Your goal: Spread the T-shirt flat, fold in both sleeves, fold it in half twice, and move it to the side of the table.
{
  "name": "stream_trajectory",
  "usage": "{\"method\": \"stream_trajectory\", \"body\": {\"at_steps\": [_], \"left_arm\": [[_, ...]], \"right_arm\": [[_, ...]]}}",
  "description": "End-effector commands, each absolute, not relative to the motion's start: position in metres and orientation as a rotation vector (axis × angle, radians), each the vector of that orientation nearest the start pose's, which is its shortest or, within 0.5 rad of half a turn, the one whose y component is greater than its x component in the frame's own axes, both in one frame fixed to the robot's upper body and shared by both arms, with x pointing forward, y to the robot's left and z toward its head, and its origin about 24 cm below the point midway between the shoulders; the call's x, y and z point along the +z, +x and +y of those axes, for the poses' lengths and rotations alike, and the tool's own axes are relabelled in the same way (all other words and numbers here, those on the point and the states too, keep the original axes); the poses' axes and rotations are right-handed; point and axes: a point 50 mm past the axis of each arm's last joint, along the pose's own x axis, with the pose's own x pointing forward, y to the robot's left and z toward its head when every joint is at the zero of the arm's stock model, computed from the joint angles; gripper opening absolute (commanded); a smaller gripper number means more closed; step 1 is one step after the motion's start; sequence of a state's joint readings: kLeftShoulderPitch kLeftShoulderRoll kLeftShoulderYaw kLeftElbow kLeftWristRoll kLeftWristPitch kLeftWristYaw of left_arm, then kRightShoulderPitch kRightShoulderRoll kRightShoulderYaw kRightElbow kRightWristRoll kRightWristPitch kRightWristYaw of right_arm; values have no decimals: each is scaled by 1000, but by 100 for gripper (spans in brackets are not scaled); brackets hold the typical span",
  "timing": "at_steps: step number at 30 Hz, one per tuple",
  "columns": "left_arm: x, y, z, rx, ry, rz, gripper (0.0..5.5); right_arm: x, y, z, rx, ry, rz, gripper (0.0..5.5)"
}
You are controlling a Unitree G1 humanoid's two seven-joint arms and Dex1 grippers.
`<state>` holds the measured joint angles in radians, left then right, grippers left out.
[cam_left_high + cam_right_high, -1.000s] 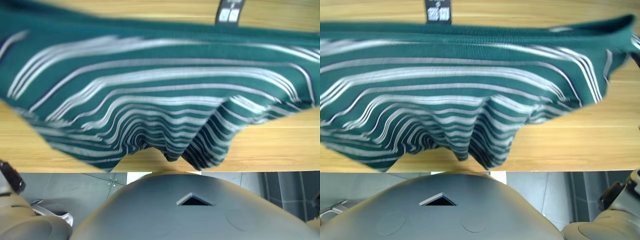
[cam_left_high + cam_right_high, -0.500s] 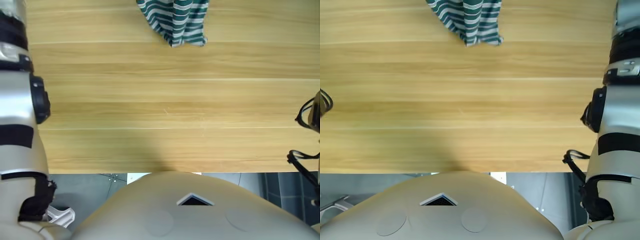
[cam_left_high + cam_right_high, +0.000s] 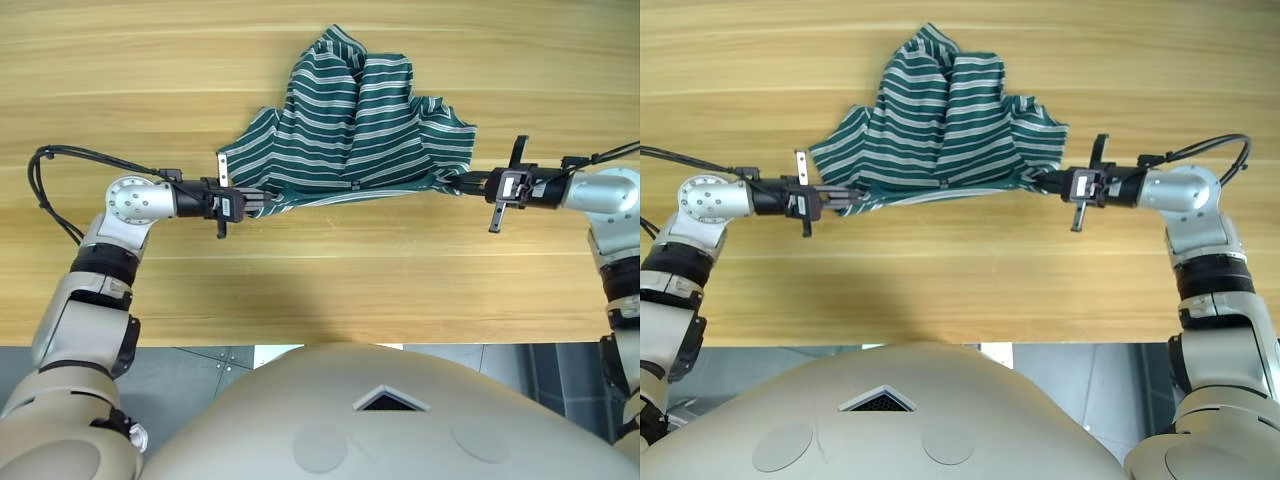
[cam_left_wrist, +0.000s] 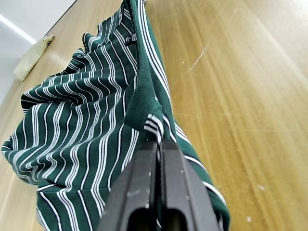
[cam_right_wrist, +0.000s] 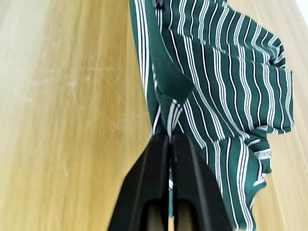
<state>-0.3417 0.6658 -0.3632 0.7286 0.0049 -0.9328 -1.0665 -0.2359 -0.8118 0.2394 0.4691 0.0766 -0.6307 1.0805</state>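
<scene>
Striped T-shirt (image 3: 355,130) held by its collar (image 3: 350,191) on the worktop (image 3: 320,290).
The collar is pinched at 9 o'clock by the left end effector (image 3: 264,202), at 3 o'clock by the right end effector (image 3: 457,185); cloth is heaped toward 12 o'clock.

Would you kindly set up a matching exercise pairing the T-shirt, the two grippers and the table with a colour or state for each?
Column one:
1. T-shirt
2. left gripper
3. right gripper
4. table

Column two:
A. light wood grain
B. shut on the cloth's edge at the robot's right
C. green with white stripes, bunched up
D. shut on the cloth's edge at the robot's left

Pairs: 1-C, 2-D, 3-B, 4-A
</scene>
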Motion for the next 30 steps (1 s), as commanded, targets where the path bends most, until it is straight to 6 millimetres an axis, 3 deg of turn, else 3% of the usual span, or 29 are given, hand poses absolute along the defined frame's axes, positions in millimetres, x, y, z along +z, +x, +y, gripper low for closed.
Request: {"method": "stream_trajectory", "body": {"at_steps": [1,4,5,7,9,11,14,15,16,18,20,21,23,24,26,30], "left_arm": [[57,252,211,-1398,840,-131,0],[125,267,213,-1248,781,-438,0],[159,283,220,-1114,834,-530,0],[235,315,233,-770,1029,-671,0],[332,328,245,-351,1095,-863,0],[395,318,254,-128,1051,-1013,0],[441,285,260,38,1048,-1234,0],[444,272,267,76,1008,-1320,0],[428,272,269,10,1062,-1299,0],[380,274,268,-209,1201,-1196,0],[328,273,266,-482,1189,-1029,0],[292,266,266,-662,1206,-898,0],[247,237,265,-978,1109,-725,0],[239,221,264,-1103,1070,-702,0],[248,207,266,-1169,984,-768,0],[268,182,280,-1273,836,-908,0]], "right_arm": [[90,255,-245,1189,-807,-20,2],[163,281,-255,927,-792,-318,2],[195,293,-261,786,-832,-404,2],[262,308,-272,509,-921,-576,2],[329,305,-288,227,-960,-757,2],[375,293,-300,12,-942,-890,2],[411,266,-313,-173,-918,-1061,2],[412,255,-321,-193,-901,-1090,2],[402,250,-326,-157,-933,-1071,2],[375,251,-328,-12,-962,-969,2],[345,246,-323,181,-999,-888,2],[324,238,-317,320,-1034,-832,2],[289,216,-304,620,-1001,-730,2],[275,203,-298,767,-987,-689,2],[254,181,-290,999,-978,-624,2],[262,145,-292,1192,-850,-746,2]]}}
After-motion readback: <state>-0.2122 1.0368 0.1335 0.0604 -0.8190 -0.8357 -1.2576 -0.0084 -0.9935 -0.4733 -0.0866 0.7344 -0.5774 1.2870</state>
